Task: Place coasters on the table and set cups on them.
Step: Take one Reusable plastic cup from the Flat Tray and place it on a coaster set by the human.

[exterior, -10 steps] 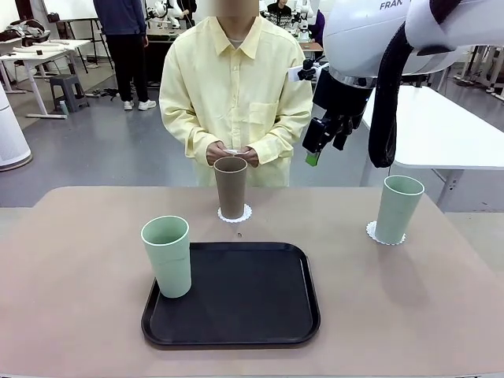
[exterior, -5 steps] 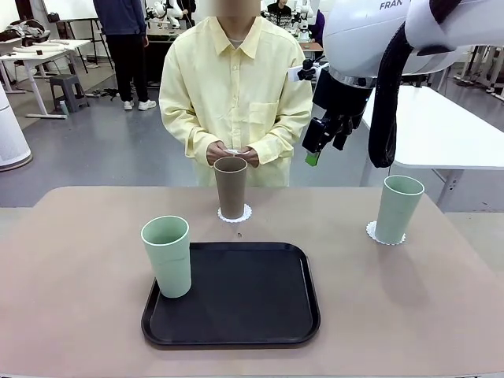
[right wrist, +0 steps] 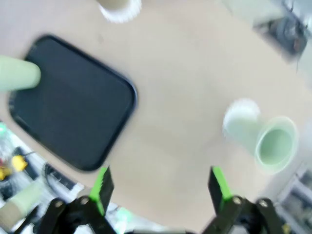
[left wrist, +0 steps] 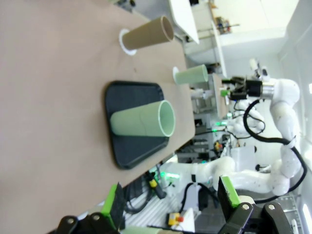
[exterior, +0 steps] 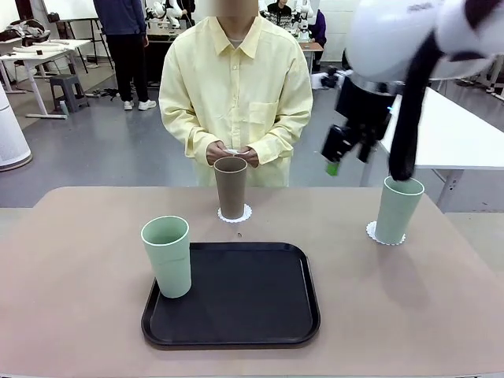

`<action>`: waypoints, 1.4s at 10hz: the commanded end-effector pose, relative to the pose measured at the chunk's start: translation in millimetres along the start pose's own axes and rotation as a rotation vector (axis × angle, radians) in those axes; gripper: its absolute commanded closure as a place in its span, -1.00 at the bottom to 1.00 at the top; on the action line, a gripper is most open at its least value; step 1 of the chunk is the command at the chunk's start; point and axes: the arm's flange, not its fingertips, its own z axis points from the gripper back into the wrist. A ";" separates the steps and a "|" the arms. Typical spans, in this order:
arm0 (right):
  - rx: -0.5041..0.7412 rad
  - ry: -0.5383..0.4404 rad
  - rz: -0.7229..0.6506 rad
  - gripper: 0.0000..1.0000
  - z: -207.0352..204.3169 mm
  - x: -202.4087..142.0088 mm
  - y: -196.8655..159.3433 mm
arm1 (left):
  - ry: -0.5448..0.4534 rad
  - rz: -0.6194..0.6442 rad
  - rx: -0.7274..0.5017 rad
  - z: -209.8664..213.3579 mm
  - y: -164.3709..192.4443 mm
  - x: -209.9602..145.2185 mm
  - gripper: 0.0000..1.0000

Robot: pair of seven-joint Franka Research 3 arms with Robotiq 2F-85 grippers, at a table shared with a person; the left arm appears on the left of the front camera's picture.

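Surroundings: black tray (exterior: 252, 291) sits mid-table, near side. Person (exterior: 236, 79) stands at the far edge, hands (exterior: 232, 153) together at waist height, pinching a small white thing; can't tell what it is. White table (exterior: 457, 134) is behind on the right. The right arm's black cable (exterior: 405, 118) hangs down and overlaps the right mint cup's rim in the front view; can't tell if they touch.

Cups:
- Brown cup (exterior: 231, 187) is upright on centre coaster (exterior: 246, 213), far-middle of the table (exterior: 79, 260), just beyond the tray.
- Right mint cup (exterior: 398, 209) is upright on right coaster (exterior: 372, 231), near the right edge.
- Tray mint cup (exterior: 166, 256) is upright, directly on the tray at its left edge.

Right gripper (exterior: 337, 161) is high above the table, between brown cup and right mint cup, well apart from both. Its wrist view is blurred, but the fingers are spread with nothing between them. The right mint cup lies above and right of them there.

Left gripper (left wrist: 170, 200) has its fingers spread wide and holds nothing. It is well back from all three cups, with the tray mint cup nearest.
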 end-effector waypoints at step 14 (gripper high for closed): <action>0.918 -0.412 0.046 -1.00 -45.7 -228.9 -237.5 | -0.006 -0.012 -0.015 -0.2 -0.5 0.9 -1.00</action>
